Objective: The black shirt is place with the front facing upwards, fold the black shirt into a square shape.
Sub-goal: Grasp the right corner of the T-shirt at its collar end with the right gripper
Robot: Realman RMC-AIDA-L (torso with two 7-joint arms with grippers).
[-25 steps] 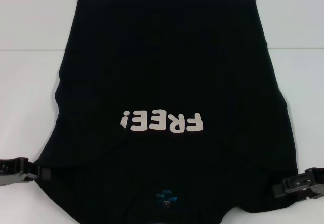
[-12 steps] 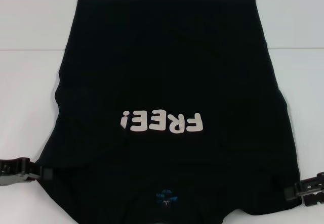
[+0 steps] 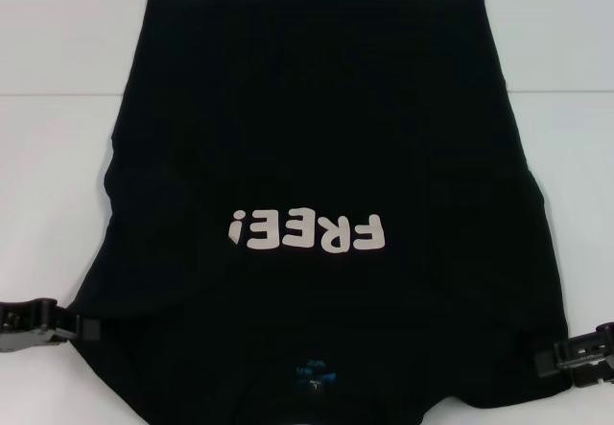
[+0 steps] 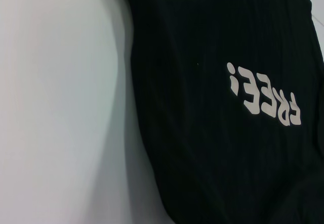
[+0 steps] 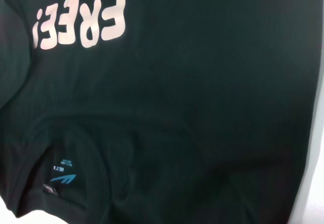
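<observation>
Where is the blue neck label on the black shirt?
In the head view the blue label sits low and central on the shirt, at the collar nearest the robot, just below the white "FREE!" lettering.

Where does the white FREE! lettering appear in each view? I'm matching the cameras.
Head view: FREE! lettering low centre, upside down.
Left wrist view: right side, slanting.
Right wrist view: upper left.
Shared landmark: the blue neck label appears in head and right wrist only.

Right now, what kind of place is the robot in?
Probably a lab or test bench, not a home: a bare white table, one shirt laid flat on it, and a robot pincer at each near corner, left and right.
</observation>
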